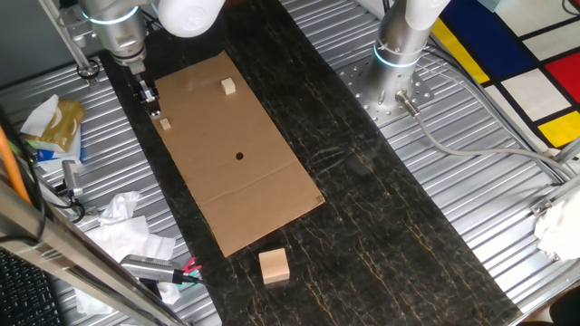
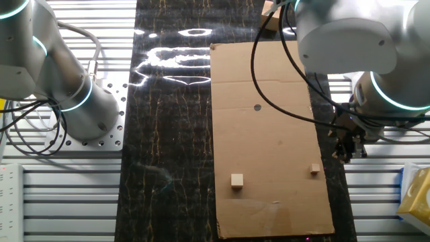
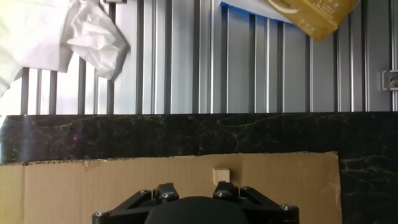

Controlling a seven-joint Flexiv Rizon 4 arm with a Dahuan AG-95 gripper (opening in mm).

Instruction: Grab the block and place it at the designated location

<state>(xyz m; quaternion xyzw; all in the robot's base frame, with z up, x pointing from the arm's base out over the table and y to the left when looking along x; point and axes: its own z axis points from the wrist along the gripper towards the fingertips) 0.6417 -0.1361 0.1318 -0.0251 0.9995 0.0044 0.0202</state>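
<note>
The tiny pale block (image 1: 165, 124) sits at the left edge of the brown cardboard sheet (image 1: 263, 181). It also shows in the other fixed view (image 2: 314, 169) and in the hand view (image 3: 221, 175). My gripper (image 1: 150, 101) hangs just beside and above it, over the sheet's edge, jaws apart and empty. It also shows in the other fixed view (image 2: 346, 152). In the hand view both black fingers show, their tips apart. The black dot (image 1: 239, 156) marks the sheet's middle, well away from the block; it also shows in the other fixed view (image 2: 257, 107).
A slightly bigger pale block (image 1: 227, 86) lies on the sheet's far part. A large wooden cube (image 1: 274, 265) stands on the dark marble strip in front of the sheet. Crumpled paper (image 1: 122, 226) and a yellow packet (image 1: 56, 125) lie at the left. A second arm's base (image 1: 399, 54) stands at the right.
</note>
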